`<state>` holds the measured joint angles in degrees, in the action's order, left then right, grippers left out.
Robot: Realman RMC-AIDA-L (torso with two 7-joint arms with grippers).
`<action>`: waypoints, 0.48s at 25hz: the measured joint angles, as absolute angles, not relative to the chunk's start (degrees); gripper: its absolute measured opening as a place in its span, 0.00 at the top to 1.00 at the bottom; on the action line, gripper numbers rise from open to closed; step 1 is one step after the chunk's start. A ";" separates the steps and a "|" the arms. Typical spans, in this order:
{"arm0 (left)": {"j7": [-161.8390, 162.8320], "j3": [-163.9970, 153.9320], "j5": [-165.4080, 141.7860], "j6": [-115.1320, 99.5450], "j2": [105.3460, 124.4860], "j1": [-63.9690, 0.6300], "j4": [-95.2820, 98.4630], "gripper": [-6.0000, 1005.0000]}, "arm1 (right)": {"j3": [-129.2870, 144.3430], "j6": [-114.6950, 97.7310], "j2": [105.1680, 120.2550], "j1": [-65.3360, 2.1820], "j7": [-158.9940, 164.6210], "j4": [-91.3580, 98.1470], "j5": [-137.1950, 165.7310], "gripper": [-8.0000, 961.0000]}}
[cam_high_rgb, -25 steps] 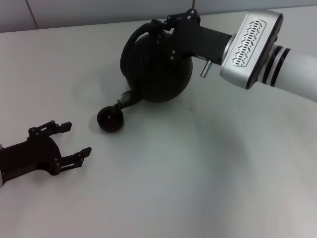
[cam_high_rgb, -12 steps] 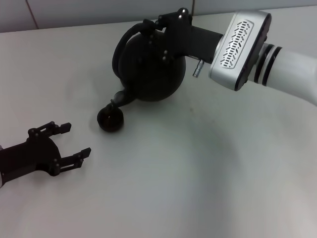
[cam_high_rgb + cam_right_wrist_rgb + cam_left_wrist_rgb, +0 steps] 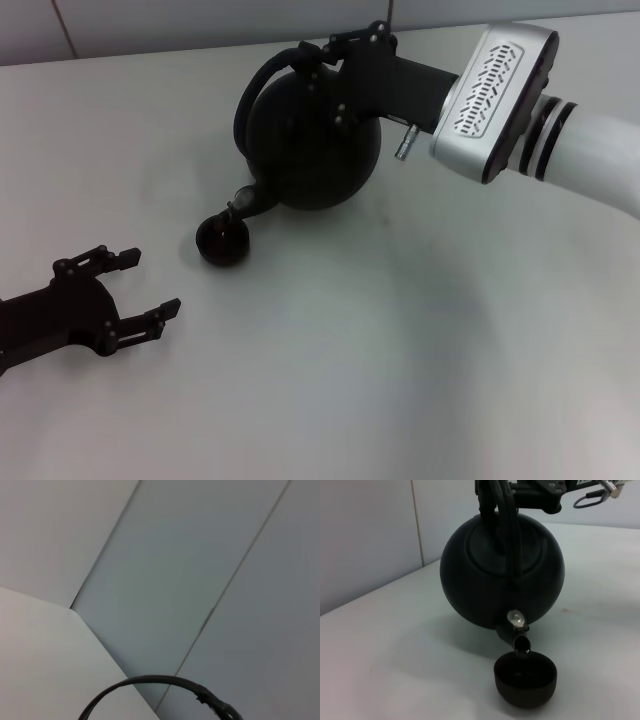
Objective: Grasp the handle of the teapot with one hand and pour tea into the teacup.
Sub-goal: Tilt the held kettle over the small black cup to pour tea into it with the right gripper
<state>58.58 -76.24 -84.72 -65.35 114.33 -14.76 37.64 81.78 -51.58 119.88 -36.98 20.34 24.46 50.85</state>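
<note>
The smooth pale desk carries the teacup. The round matte-black teapot hangs tilted, spout down over the teacup. The right end effector is clamped on the arched handle. The left end effector rests near the teacup, fingers spread, holding nothing. The left wrist view shows the spout's silver-ringed cap just above the low, bowl-like cup.

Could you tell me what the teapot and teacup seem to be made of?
Teapot: matte black with dull, soft highlights, probably cast iron or dark ceramic; a small shiny silver cap on the spout looks like metal. Teacup: the same matte black finish, likely matching material.
</note>
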 joint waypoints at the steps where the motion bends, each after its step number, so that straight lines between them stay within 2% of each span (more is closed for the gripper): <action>1: 58.58 -76.24 -84.72 -65.35 114.33 -14.76 37.64 0.18 | 81.78 -51.58 119.88 -36.98 20.34 24.46 50.85 0.89; 12: 58.16 -76.02 -84.72 -65.66 114.34 -14.76 37.79 0.18 | 77.30 -53.10 119.56 -35.89 28.76 22.47 50.72 0.89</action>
